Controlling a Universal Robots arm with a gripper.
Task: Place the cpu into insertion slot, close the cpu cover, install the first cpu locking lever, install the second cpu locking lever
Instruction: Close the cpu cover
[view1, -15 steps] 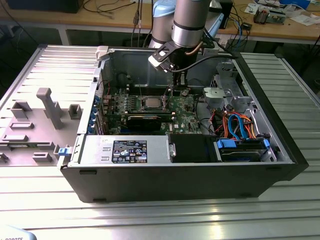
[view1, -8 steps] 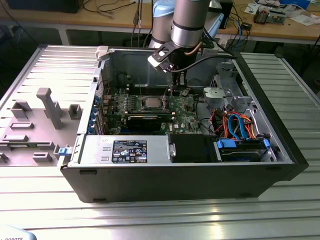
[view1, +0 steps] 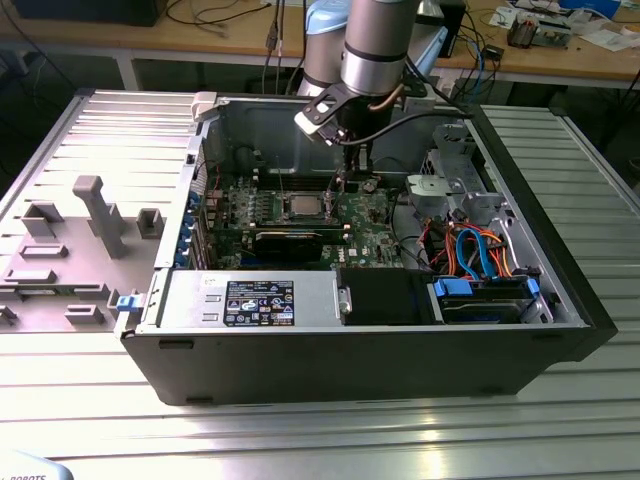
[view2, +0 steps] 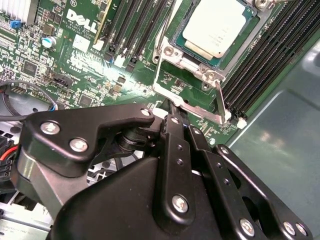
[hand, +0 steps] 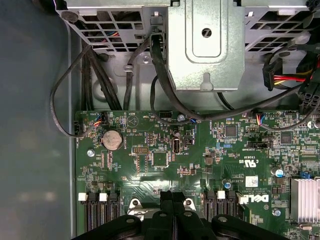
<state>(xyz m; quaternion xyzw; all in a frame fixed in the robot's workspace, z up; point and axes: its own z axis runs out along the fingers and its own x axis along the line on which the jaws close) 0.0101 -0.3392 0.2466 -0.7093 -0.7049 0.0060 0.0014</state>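
The cpu (view2: 216, 26) lies silver face up in the insertion slot (view2: 176, 51) on the green board; in the exterior view the cpu (view1: 303, 207) sits mid-board. The cpu cover (view2: 196, 64), a silver frame, stands open beside the chip. One thin locking lever (view2: 220, 100) stands up at the socket's corner, and another lever (view2: 159, 47) runs along its side. My gripper (view2: 172, 107) is shut, its tips just off the socket's near corner. The gripper (view1: 350, 175) hangs to the exterior view's right of the chip. Its tips meet in the first wrist view too (hand: 173, 196). Whether they touch a lever is hidden.
The open computer case (view1: 560, 300) walls in the board. Black memory slots (view2: 270, 55) flank the socket. A coin battery (hand: 112, 139), black cables (hand: 160, 80) and a metal drive cage (hand: 207, 45) lie beyond the gripper. A grey fixture plate (view1: 80, 230) stands at the exterior view's left.
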